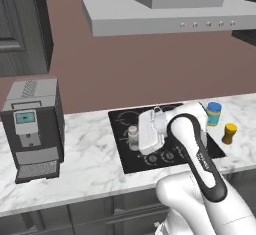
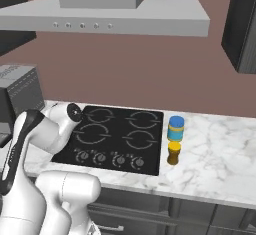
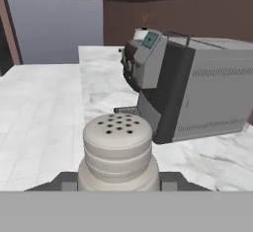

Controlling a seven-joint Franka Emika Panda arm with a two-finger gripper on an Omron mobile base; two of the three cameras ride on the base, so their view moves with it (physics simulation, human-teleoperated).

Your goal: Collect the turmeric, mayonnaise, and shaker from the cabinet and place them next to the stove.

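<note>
Marble tabletop [image 1: 85, 154] carried the black stove [image 2: 117, 136], with a grey coffee machine [image 1: 34, 129] off to its left. Mayonnaise [image 2: 175, 128] and turmeric [image 2: 173, 153] stood just right of the stove, one behind the other, apparently already delivered. Gripper [image 1: 136, 140] hung over the stove's left burners, closed on the shaker [image 3: 117, 149], which sat upright between the fingers with its perforated cap up. Judged: last item in transit, kept upright so it could be set down standing.
</note>
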